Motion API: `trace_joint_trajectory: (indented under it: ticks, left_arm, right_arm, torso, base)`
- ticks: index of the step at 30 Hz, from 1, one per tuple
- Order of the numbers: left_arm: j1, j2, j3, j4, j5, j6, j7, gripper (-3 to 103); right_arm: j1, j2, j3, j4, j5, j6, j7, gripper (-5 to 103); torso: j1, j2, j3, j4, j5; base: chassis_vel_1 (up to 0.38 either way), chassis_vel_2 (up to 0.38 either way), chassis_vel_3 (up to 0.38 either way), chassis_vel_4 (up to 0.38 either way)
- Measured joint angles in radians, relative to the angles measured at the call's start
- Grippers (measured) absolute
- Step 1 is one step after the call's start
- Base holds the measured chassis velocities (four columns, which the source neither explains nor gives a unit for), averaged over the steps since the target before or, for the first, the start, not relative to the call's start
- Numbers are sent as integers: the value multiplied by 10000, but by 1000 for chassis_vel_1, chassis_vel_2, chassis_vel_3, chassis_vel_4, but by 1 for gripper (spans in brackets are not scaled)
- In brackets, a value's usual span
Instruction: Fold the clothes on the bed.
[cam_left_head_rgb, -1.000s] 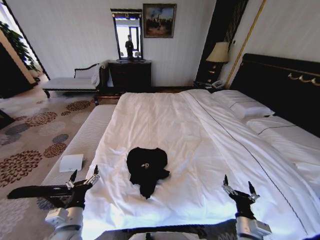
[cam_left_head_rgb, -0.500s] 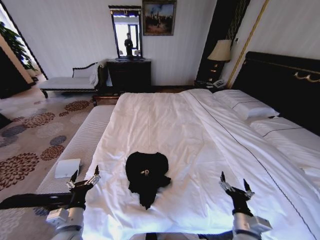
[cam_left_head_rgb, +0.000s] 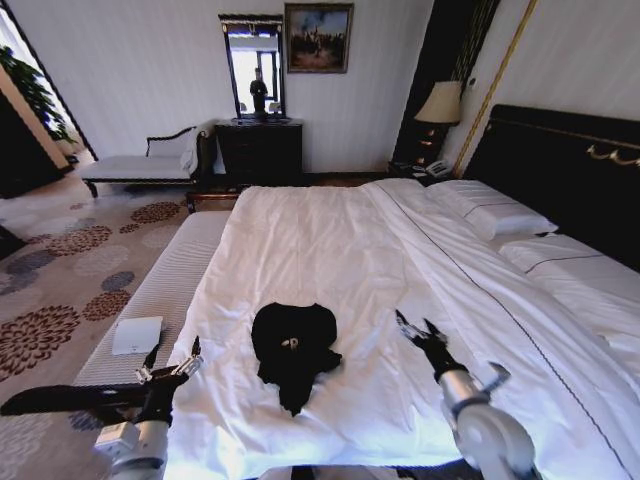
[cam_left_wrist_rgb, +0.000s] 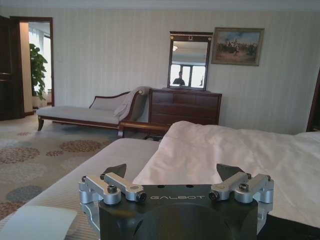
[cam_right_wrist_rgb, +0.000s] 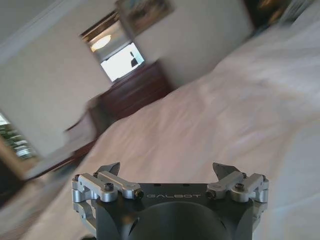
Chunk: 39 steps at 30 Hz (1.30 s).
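A: Okay, where's the shirt?
B: Black T-shirt (cam_left_head_rgb: 293, 350) lies crumpled on the white duvet (cam_left_head_rgb: 330, 270) near the foot of the bed (cam_left_head_rgb: 560, 170), flat on the cover, nothing touching it.
A: Right gripper?
B: Right gripper (cam_left_head_rgb: 420, 331) is over the duvet just right of the shirt, tilted toward it, fingers apart, empty.
A: Left?
B: Left gripper (cam_left_head_rgb: 172, 362) hangs at the bed's left edge beside the striped bench (cam_left_head_rgb: 170, 280), fingers apart, empty, well apart from the shirt. White pad (cam_left_head_rgb: 137, 335) sits on the bench near it.
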Motion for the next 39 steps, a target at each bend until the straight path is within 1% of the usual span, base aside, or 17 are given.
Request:
trace_joint_trajectory:
  ticks: [3,4,6,7,10,12,15,16,18,19,20,23,29,30,33,36,39]
  left_arm:
    - [56,-73,-37,-1,8,-21,-4,100]
    - [56,-73,-37,-1,8,-21,-4,100]
    - [56,-191,31,-52,85,16,-22,100]
    - [66,-295,142,-119,226,78,-40,100]
    - [77,-319,275,-161,392,141,-42,100]
    - [75,-212,381,-166,453,216,-54,100]
    - [49,-13,473,-150,404,313,-84,100]
    - [39,51,508,-140,364,352,-106,100]
    - [26,169,589,-129,330,425,-184,100]
    - [26,169,589,-129,330,425,-184,100]
    - [44,178,634,-136,335,455,-214,100]
    - [180,117,803,-250,452,501,-260,100]
    - [238,-131,1034,-331,773,502,-291,100]
    - [254,-180,1063,-346,806,496,-293,100]
    - [296,-279,1095,-363,829,431,-294,100]
    - [279,-299,1109,-363,827,424,-294,100]
    - [259,-340,1180,-360,893,424,-314,100]
  right_arm:
    - [954,-507,-600,-609,1244,-736,154,100]
    - [954,-507,-600,-609,1244,-736,154,100]
    - [1490,-799,-980,-1105,1676,-898,234,100]
    - [2022,-1005,-1333,-1674,2125,-1128,475,100]
    - [2603,-1077,-1778,-2284,2540,-1398,711,100]
    - [3227,-985,-2271,-2989,2727,-1566,788,100]
    - [3793,-673,-2800,-3739,2724,-1633,750,100]
    - [4011,-485,-2923,-4036,2634,-1634,689,100]
    - [4536,139,-3078,-4856,2402,-1637,498,100]
    - [4536,139,-3078,-4856,2402,-1637,498,100]
    - [4782,442,-3104,-5247,2315,-1636,441,100]
    - [5344,1009,-3289,-6567,1722,-1598,181,100]
    - [5674,1010,-3345,-7530,977,-1507,-214,100]
    - [5697,980,-3333,-7594,947,-1511,-227,103]
    - [5734,913,-3476,-7756,879,-1606,-232,99]
    - [5776,954,-3569,-7856,879,-1690,-232,97]
    - [5830,1061,-3670,-7939,984,-1805,-224,90]
  torso:
    - [0,0,1,1,-6]
    - [0,0,1,1,-6]
    - [1,0,1,2,-6]
    - [2,-1,1,2,-3]
    - [1,-1,2,0,2]
    - [1,-1,1,-1,-5]
    - [1,-1,1,-1,-1]
    - [1,-1,1,0,-9]
    - [1,-1,0,0,-5]
    - [1,-1,0,0,-5]
    - [2,-1,1,1,-6]
    - [2,-1,1,2,-1]
    - [1,-1,1,0,-5]
    - [0,0,0,0,-5]
    - [0,0,-1,-1,-5]
    - [0,0,-1,-1,-5]
    - [0,1,-1,-2,-6]
  base:
    - [0,0,0,0]
    - [0,0,0,0]
    - [0,0,0,0]
    - [0,0,0,0]
    - [0,0,0,0]
    - [0,0,0,0]
    - [0,0,0,0]
    - [0,0,0,0]
    - [0,0,0,0]
    - [0,0,0,0]
    - [0,0,0,0]
    - [0,0,0,0]
    - [0,0,0,0]
    - [0,0,0,0]
    - [0,0,0,0]
    - [0,0,0,0]
    - [0,0,0,0]
